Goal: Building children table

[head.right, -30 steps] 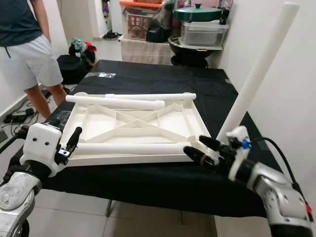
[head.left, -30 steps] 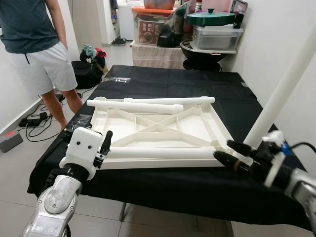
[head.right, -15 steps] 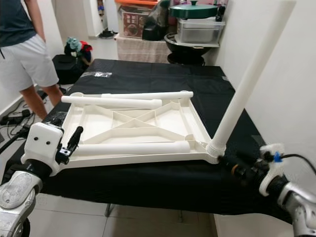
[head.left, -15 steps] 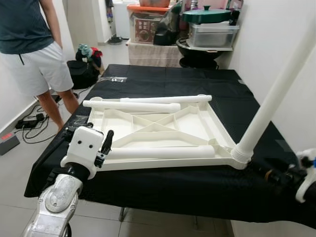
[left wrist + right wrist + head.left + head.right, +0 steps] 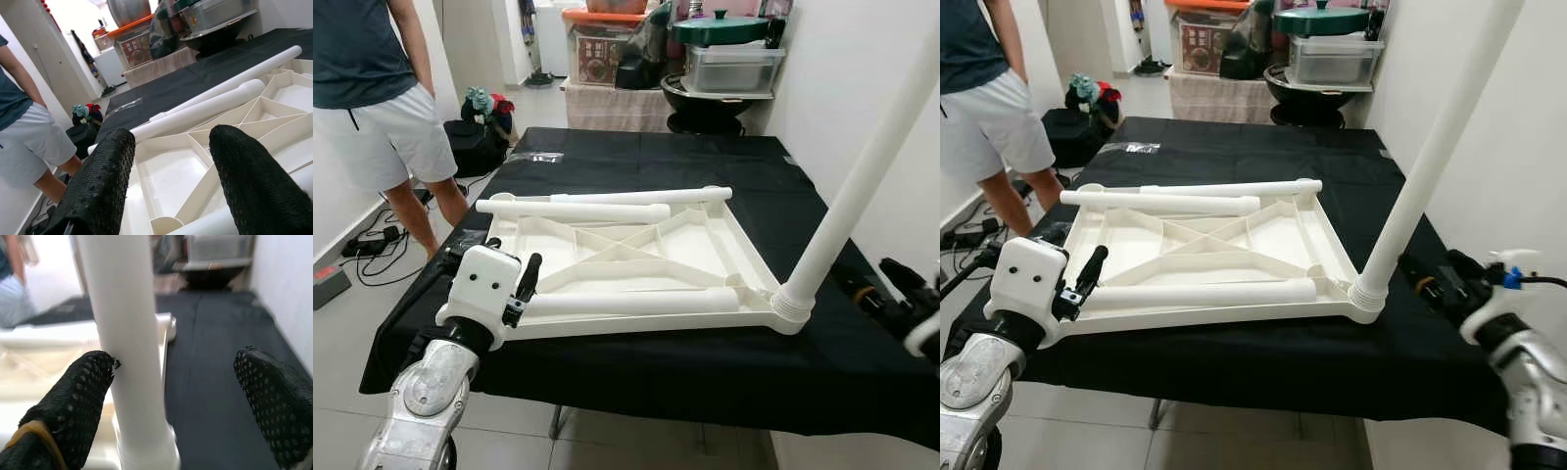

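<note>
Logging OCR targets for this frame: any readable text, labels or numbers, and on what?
None can be read.
Red-brown box at the back of the room: printed front, too small and blurred to read.
Clear packet on the black cloth: a pale mark, unreadable.
White tabletop, its legs, and both grippers, left gripper and right gripper: no print visible.

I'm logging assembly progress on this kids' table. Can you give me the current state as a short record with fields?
tabletop: white tabletop lies underside up on black cloth
fitted leg: upright leg in the near right corner
loose legs: three lying across the tabletop
left tool: open, at the near left edge
right tool: open, beside the upright leg
bystander: person at far left
</note>
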`<state>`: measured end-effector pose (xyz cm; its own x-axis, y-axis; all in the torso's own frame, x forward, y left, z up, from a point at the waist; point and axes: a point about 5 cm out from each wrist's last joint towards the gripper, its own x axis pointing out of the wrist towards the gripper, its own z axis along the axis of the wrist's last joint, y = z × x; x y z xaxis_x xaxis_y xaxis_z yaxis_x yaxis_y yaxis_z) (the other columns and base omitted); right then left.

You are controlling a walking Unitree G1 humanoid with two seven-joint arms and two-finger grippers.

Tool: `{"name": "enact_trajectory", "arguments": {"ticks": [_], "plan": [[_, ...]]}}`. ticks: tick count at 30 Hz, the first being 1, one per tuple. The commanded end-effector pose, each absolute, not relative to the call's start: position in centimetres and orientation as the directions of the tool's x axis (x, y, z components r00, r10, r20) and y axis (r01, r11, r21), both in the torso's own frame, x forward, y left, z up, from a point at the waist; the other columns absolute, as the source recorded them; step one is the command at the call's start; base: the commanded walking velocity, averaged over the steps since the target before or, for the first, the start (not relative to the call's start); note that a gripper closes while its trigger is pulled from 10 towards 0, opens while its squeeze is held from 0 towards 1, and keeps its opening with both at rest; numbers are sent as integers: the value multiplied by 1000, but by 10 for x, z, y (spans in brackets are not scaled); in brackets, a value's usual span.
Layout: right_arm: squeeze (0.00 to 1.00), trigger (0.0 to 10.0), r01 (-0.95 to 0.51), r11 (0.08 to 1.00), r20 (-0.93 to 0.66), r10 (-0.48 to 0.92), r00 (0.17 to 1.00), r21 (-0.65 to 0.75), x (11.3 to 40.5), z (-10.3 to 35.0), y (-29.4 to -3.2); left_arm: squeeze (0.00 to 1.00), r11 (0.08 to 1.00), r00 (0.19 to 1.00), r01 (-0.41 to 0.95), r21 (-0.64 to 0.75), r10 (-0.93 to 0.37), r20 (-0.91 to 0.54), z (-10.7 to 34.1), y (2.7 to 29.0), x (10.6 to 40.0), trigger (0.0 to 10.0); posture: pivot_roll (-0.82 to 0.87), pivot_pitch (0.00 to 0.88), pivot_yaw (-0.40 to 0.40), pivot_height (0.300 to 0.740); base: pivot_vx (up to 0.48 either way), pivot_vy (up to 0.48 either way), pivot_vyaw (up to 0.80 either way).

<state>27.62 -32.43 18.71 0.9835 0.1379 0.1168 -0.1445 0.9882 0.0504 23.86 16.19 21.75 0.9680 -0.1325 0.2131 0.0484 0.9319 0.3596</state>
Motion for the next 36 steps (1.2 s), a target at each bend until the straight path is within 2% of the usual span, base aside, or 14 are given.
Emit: {"name": "enact_trajectory", "arguments": {"ticks": [1, 4, 11, 16, 19, 25, 32, 34, 35, 36], "plan": [[0, 10000, -128, 992, 163, 126, 979, 2, 283, 198, -312, 0, 930, 970, 44, 366, -127, 205, 216, 163, 240, 10000, 55, 68, -34, 740, 0, 0, 0], [0, 10000, -66, 998, 211, 68, 975, -14, 291, 204, -300, 0, 927, 970, 44, 373, -129, 207, 218, 163, 240, 10000, 57, 68, -34, 740, 0, 0, 0], [0, 10000, 11, 1000, 214, -5, 977, -26, 295, 204, -305, 0, 927, 969, 41, 372, -128, 212, 219, 163, 239, 10000, 62, 69, -37, 740, 0, 0, 0], [0, 10000, -37, 999, 178, 38, 983, -6, 296, 200, -299, 0, 928, 969, 41, 371, -127, 211, 219, 163, 239, 10000, 58, 69, -31, 740, 0, 0, 0], [0, 10000, -95, 996, 158, 93, 983, 2, 303, 200, -284, 0, 929, 969, 46, 368, -131, 208, 218, 162, 240, 10000, 58, 71, -30, 740, 0, 0, 0], [0, 10000, -60, 998, 187, 63, 980, -20, 323, 215, -277, 0, 930, 967, 59, 363, -143, 211, 219, 160, 238, 10000, 66, 74, -34, 740, 0, 0, 0], [0, 10000, -42, 999, 202, 45, 978, -15, 328, 221, -279, 0, 930, 966, 62, 363, -147, 211, 219, 159, 237, 10000, 72, 78, -36, 740, 0, 0, 0], [0, 10000, -72, 997, 194, 74, 978, -18, 332, 224, -275, 0, 933, 961, 138, 331, -208, 185, 215, 152, 235, 10000, 72, 82, -37, 740, 0, 0, 0], [0, 10000, -92, 996, 190, 92, 977, -12, 334, 226, -273, 0, 921, 946, 239, 307, -293, 142, 208, 142, 231, 10000, 71, 81, -37, 740, 0, 0, 0], [0, 10000, -92, 996, 190, 92, 977, -12, 334, 226, -273, 0, 921, 946, 239, 307, -293, 142, 208, 142, 231, 10000, 71, 81, -37, 740, 0, 0, 0]]}}
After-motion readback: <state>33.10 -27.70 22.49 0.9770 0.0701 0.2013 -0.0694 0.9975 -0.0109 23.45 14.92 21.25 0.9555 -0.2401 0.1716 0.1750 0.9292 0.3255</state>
